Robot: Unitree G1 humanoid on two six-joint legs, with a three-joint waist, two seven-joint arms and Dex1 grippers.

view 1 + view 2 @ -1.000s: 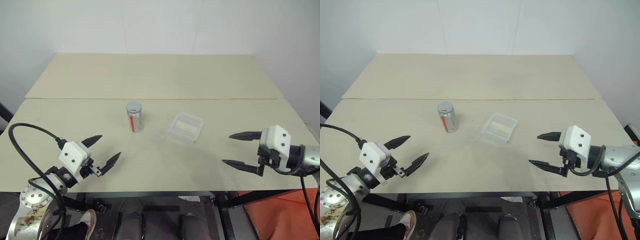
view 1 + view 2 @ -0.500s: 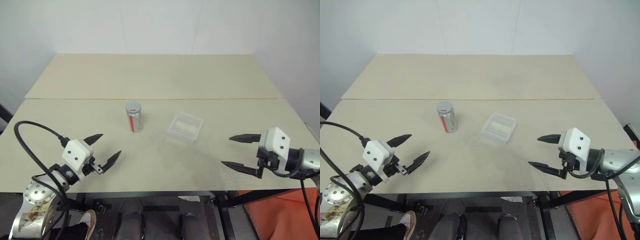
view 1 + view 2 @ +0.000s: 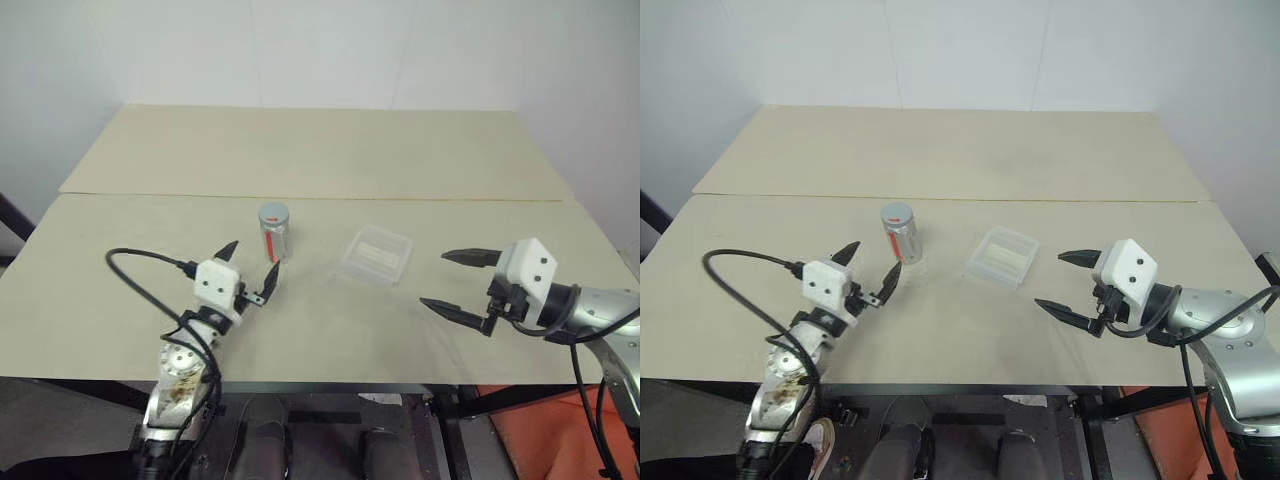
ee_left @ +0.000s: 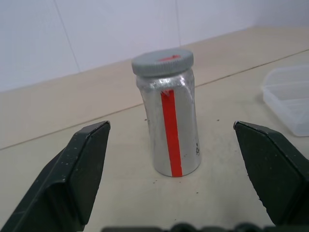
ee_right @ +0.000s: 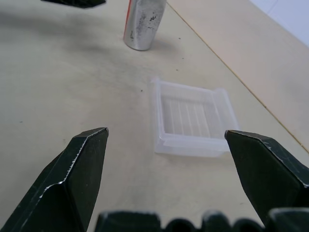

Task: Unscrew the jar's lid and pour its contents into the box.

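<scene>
Left eye view, your stock as it stands: one beige table (image 3: 330,320), bearing one jar (image 3: 273,232), upright, silvery with a red stripe down its side, grey lid (image 3: 273,213) screwed on top. One box (image 3: 377,256) of clear plastic lies just to the jar's right, apart from it. Your left gripper (image 3: 250,267) sits near the jar on its front-left side, fingers spread wide, holding nothing, tips short of the jar. Your right gripper (image 3: 458,281) hangs to the right of the box, fingers likewise spread and empty, pointing toward it. Left wrist view: you have the jar (image 4: 170,128) standing between the two black fingers (image 4: 77,169), touching neither. Right wrist view: box (image 5: 191,119) lies ahead between the parted fingers (image 5: 72,179).
</scene>
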